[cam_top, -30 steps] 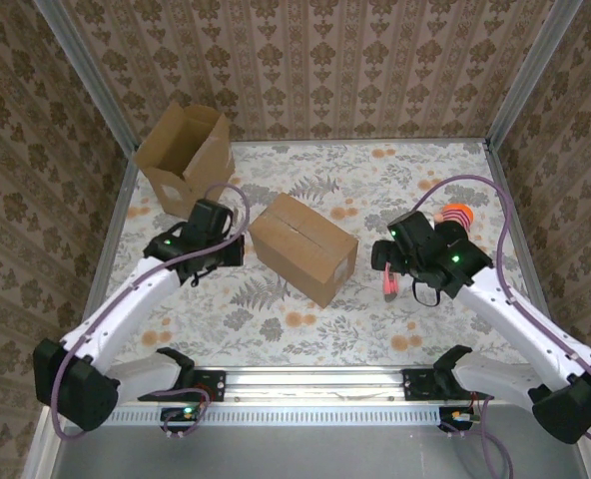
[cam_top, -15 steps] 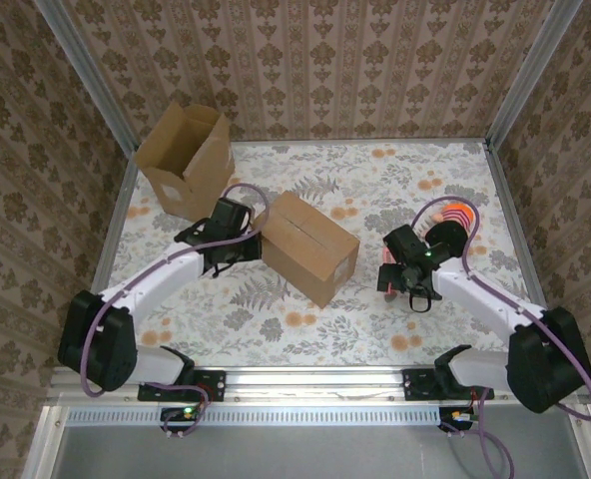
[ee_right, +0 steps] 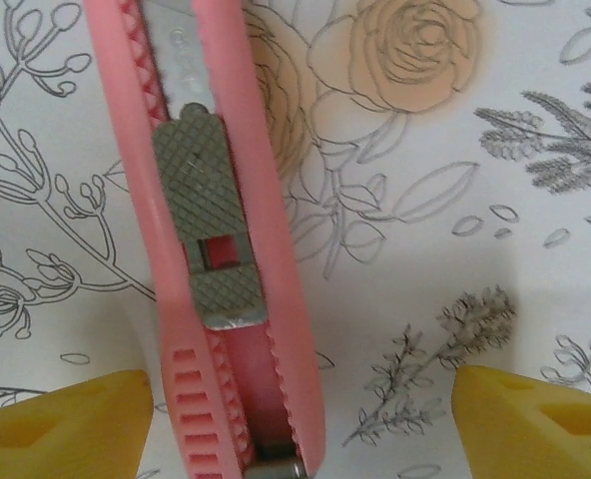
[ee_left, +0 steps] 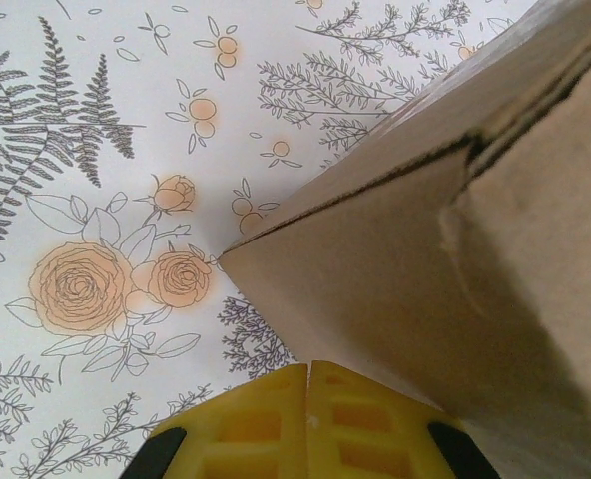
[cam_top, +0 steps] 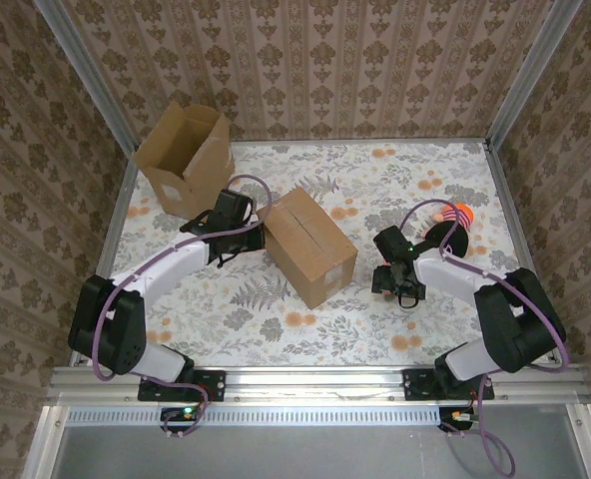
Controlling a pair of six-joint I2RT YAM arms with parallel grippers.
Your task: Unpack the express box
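The closed brown express box (cam_top: 308,246) lies at an angle in the middle of the table. My left gripper (cam_top: 252,234) is shut, its yellow fingertips together and right against the box's left end; in the left wrist view the left gripper (ee_left: 307,371) sits just under a lower corner of the box (ee_left: 425,269). My right gripper (cam_top: 388,277) is down at the table to the right of the box. In the right wrist view a pink utility knife (ee_right: 216,249) lies flat on the cloth between the open jaws of my right gripper (ee_right: 300,419), nearer the left finger.
An open, empty-looking cardboard box (cam_top: 184,155) stands at the back left. An orange round object (cam_top: 460,215) sits at the right, behind my right arm. The flowered tablecloth (cam_top: 375,185) is walled in on three sides.
My left gripper moved right and up against the box's end, and the box turned slightly. My right arm dropped low over the pink knife, its jaws narrowing.
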